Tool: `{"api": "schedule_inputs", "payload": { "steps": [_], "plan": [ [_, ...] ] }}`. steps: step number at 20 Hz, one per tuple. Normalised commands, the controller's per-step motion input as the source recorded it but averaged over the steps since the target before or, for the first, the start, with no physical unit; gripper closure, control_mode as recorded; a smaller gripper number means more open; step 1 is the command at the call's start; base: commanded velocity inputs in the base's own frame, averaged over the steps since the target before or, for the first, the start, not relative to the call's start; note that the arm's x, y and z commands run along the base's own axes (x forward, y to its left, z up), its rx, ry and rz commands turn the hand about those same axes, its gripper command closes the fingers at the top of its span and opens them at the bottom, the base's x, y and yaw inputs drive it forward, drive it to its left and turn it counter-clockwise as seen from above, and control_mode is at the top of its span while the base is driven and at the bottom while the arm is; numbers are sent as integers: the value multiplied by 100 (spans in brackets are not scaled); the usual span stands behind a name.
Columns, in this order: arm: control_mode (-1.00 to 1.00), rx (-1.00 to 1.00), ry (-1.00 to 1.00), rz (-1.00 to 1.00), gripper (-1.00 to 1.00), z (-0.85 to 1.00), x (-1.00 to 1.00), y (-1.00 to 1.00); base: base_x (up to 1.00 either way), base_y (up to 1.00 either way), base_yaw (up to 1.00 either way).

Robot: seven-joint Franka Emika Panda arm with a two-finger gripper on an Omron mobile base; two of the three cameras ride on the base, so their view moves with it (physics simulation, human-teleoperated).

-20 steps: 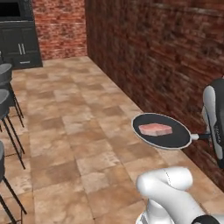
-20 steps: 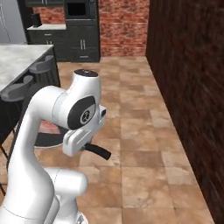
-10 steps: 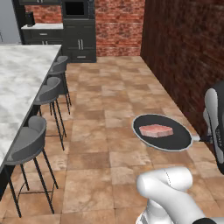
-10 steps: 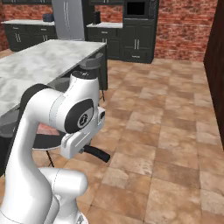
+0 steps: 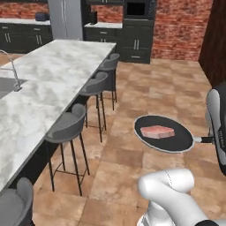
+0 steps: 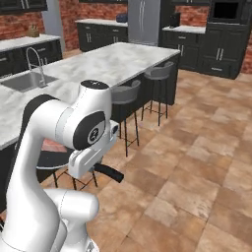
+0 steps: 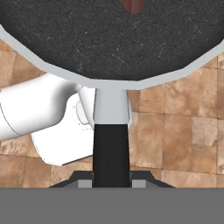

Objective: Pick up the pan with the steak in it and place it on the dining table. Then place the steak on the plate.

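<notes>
The black pan (image 5: 178,141) hangs level above the tiled floor with the pink steak (image 5: 156,131) lying flat in it. My gripper (image 5: 215,140) is shut on the pan's handle (image 5: 205,140) at the right edge of the left base view. In the hand view the handle (image 7: 111,153) runs between my fingertips (image 7: 85,183) up to the pan (image 7: 109,39), and a sliver of steak (image 7: 133,5) shows at the top. The handle's end (image 6: 109,172) sticks out from behind my arm. The dining table (image 5: 53,75) (image 6: 108,61) stretches away to the left. The blue plate is out of view.
Grey bar stools (image 5: 66,128) (image 5: 95,86) (image 6: 160,71) line the table's near side. A sink with a faucet (image 5: 13,75) (image 6: 32,61) is set into the marble top. Dark cabinets and a fridge (image 6: 142,22) stand along the far wall. Brown floor tiles lie open to the right.
The whole picture has swung as the base turned: the brick wall has slid out and the marble table and stools have come in. The pan and steak stay held as before.
</notes>
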Motion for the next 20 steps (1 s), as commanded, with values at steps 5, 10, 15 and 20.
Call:
{"api": "schedule_inputs", "payload": {
  "steps": [5, 10, 15, 20],
  "plan": [
    [100, 0, 0, 0, 100, 0, 0, 0, 0, 0, 50],
    [100, 0, 0, 0, 100, 0, 0, 0, 0, 0, 50],
    [100, 0, 0, 0, 100, 0, 0, 0, -1, 0, 50],
    [100, 0, 0, 0, 100, 0, 0, 0, -1, 5, 47]
  ]
}}
